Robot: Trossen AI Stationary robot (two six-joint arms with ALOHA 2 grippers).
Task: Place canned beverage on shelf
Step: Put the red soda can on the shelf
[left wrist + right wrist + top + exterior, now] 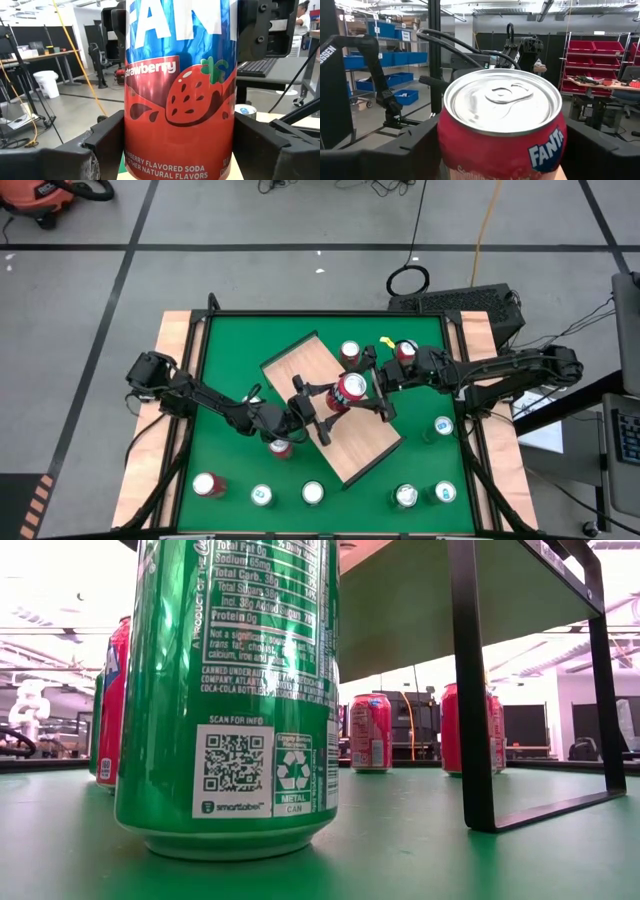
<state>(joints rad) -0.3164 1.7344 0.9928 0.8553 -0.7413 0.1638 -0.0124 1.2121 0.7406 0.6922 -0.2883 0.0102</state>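
Observation:
A red strawberry Fanta can [351, 390] stands upright above the middle of the shelf [300, 365], a light wood board on dark legs set askew on the green table. My left gripper [330, 406] reaches it from the table's left and near side and is shut on it. My right gripper [372, 388] comes from the right and closes on the same can. The left wrist view is filled by the can [177, 90], and the right wrist view looks down on its silver top [502, 102]. My left gripper pinches the can's lower side walls [131, 150] between its two fingers [102, 147], coming in level from the table's left and near side. The can stays upright. Whether its base rests on the shelf cannot be told. My right gripper has its two fingers [412, 145] against opposite sides of the can's upper wall [447, 145], just below the rim, coming about level from the table's right. The can is upright between them, top up.
Loose cans stand on the green table [225, 360]: a red one [281, 447] under my left arm, another red one [207, 484] and several silver-topped ones along the near edge [313, 493], more at the far right [405, 350]. A green can [235, 700] fills the low view beside a shelf leg [470, 690].

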